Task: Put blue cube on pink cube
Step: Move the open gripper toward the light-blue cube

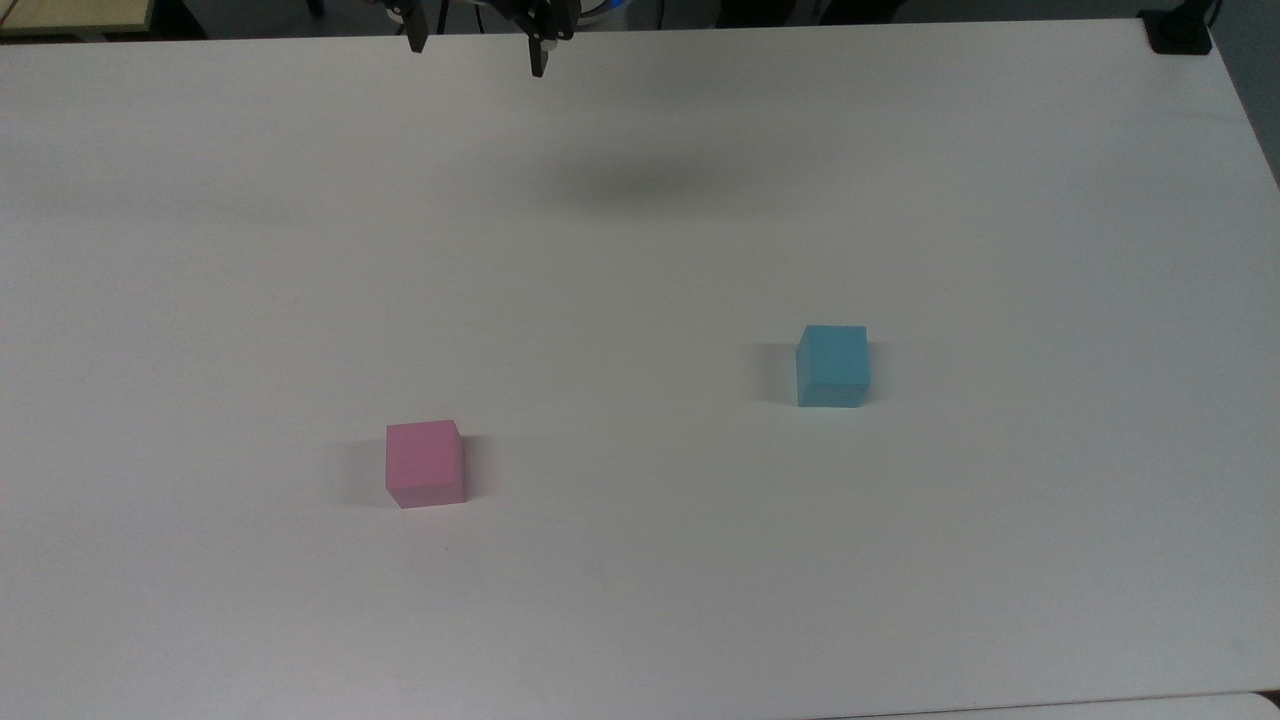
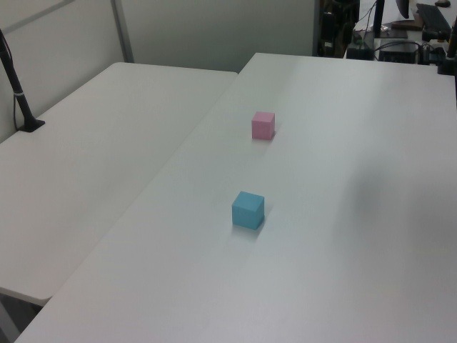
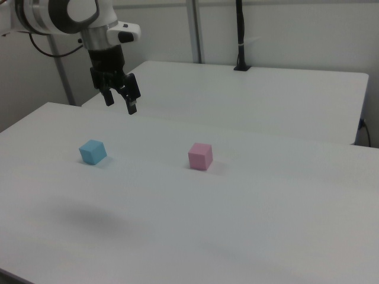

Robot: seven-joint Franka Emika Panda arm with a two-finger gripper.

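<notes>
**Gripper raised and empty; both cubes lie apart on the counter**

Top view: The gripper (image 1: 478, 50) sits at the upper edge of the frame, its two dark fingers spread wide with nothing between them. Its soft shadow falls on the counter (image 1: 640, 600) below it, apart from the fingers, which suggests the gripper is well above the surface. The blue cube (image 1: 832, 365) rests flat on the counter toward the top view's right. The pink cube (image 1: 426, 463) rests flat toward the top view's left and nearer the lower edge. The two are well apart and neither is touched.

Left view: The blue cube (image 2: 248, 210) stands nearer the camera, the pink cube (image 2: 263, 125) farther back. Both sit squarely on the counter (image 2: 357, 271), with open surface all round each. That spacing leaves room for fingers to come down on either side of the blue cube.

Right view: The gripper (image 3: 121, 101) hangs from the arm above the counter (image 3: 237, 236), pointing downward, released and holding nothing. The blue cube (image 3: 92, 151) lies below it and slightly toward the right view's left. The pink cube (image 3: 200, 156) lies well off toward the right view's right.

Judgement: the task is at its start. The open, raised stance suits an approach to the blue cube; no grasp is yet made.
</notes>
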